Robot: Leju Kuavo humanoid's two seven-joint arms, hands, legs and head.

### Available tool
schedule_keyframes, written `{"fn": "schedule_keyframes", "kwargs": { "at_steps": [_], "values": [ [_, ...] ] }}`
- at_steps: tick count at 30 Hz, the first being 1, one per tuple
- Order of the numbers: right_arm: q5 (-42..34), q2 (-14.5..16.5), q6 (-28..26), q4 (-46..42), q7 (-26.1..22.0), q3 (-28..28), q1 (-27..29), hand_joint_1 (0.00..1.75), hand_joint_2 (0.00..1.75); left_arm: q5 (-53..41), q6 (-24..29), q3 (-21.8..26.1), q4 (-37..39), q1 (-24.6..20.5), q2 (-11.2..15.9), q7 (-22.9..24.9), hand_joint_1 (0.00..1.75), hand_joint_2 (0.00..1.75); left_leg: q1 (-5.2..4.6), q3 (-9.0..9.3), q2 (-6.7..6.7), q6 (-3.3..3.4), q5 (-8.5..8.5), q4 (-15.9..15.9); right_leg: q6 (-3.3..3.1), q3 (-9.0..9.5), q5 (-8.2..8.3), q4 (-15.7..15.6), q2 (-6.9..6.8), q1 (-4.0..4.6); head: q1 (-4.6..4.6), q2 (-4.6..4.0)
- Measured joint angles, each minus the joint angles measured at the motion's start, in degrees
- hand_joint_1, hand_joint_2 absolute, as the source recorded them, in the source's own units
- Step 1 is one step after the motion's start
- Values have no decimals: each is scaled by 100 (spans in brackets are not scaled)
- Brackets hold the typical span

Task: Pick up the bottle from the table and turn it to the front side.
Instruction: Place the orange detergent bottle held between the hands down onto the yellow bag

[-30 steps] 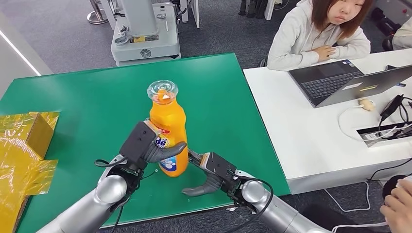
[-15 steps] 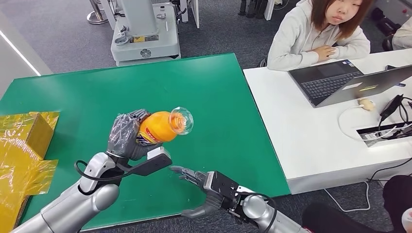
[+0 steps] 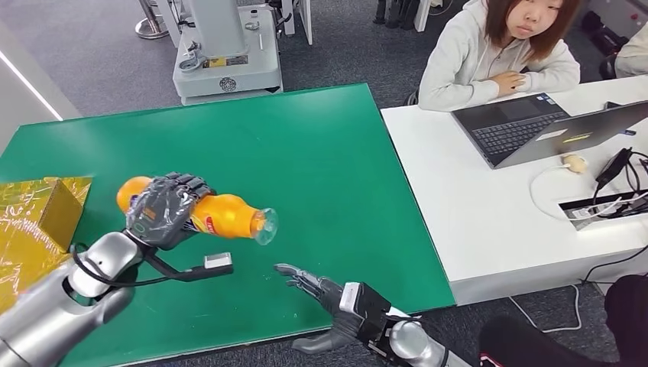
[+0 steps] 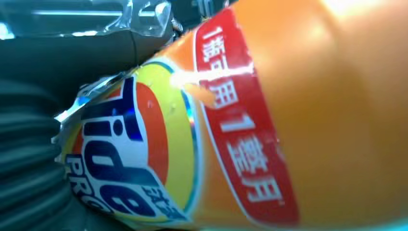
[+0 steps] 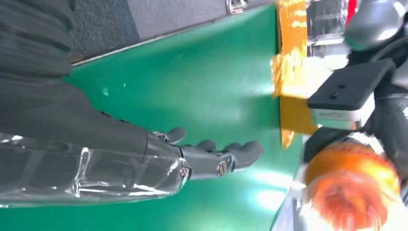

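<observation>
My left hand [image 3: 164, 208] grips an orange Tide detergent bottle [image 3: 221, 215] around its middle, above the green table [image 3: 321, 160]. The bottle lies nearly level, its clear cap [image 3: 265, 225] pointing right and toward me. The left wrist view shows the bottle's label [image 4: 144, 154] close up, with a red band of white characters. My right hand [image 3: 328, 306] hovers open over the table's near edge, fingers stretched out, to the right of and below the bottle. In the right wrist view the open right hand [image 5: 202, 156] reaches toward the blurred orange bottle [image 5: 353, 185].
A gold foil-wrapped box [image 3: 38, 210] sits at the table's left edge, close to my left arm. A white desk [image 3: 489, 222] with a laptop [image 3: 535, 126] and cables adjoins on the right, where a person [image 3: 497, 53] sits. A machine base [image 3: 229, 65] stands beyond the table.
The left hand tipped the upright bottle on its side and carried it leftward. The right hand drew back toward the near edge, open.
</observation>
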Motion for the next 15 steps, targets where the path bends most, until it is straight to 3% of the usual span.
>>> {"fn": "schedule_keyframes", "kwargs": {
  "at_steps": [8,15],
  "values": [
    [166,80,230,-172,-176,-400,282,0,175,-198,-588,-279,-844,-837,1355,-204,175,175,3,-4,11,-4,1,-3,-2,-9,-1,4,11,6,2,0],
    [169,205,281,-267,-237,-619,342,0,175,83,-1005,-407,-1431,-1048,2137,-207,175,175,2,-5,16,-4,1,-3,-6,-9,0,3,14,5,2,0]
  ]
}}
